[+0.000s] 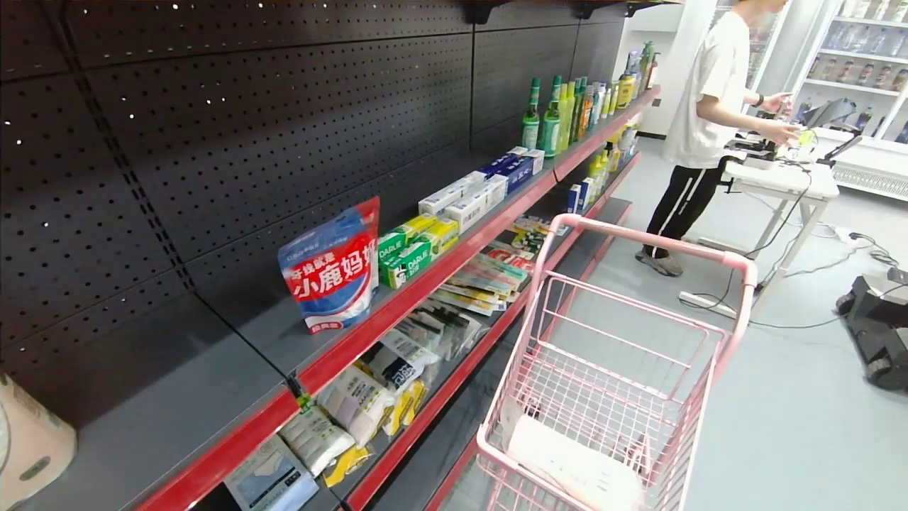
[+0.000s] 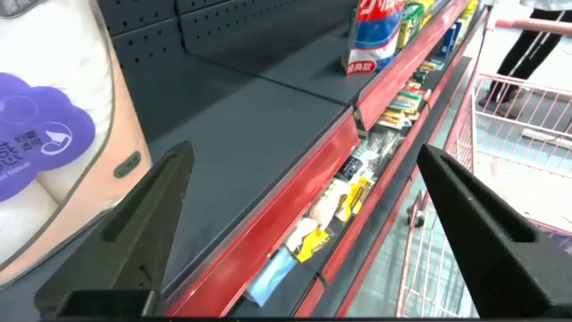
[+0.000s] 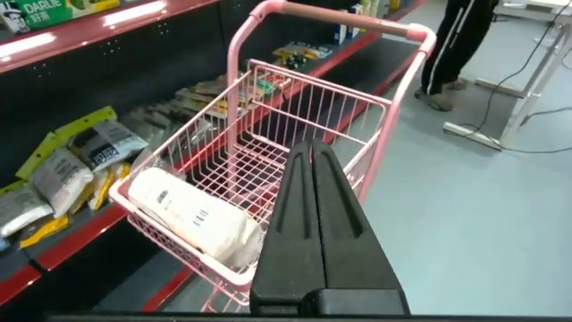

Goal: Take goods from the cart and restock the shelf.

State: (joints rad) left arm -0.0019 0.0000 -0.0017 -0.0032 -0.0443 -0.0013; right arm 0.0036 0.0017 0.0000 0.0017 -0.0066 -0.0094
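Note:
A pink wire cart (image 1: 610, 383) stands on the floor beside the shelf, and a white wrapped pack (image 1: 574, 465) lies in its near corner. My right gripper (image 3: 310, 150) hangs shut over the cart (image 3: 268, 134), a little way from the white pack (image 3: 192, 215). A toilet-paper pack (image 2: 54, 152) with a purple label stands on the grey shelf board (image 2: 241, 125). My left gripper (image 2: 304, 156) is open in front of that board, beside the pack, with nothing between its fingers. The same pack (image 1: 28, 447) stands at the shelf's near left end.
Farther along the red-edged shelf (image 1: 177, 397) stand a blue and red pouch (image 1: 333, 266), green boxes (image 1: 411, 248), white boxes and bottles. The lower shelf (image 1: 425, 341) holds several packets. Cables (image 1: 801, 284) and a black machine (image 1: 879, 326) lie on the floor to the right.

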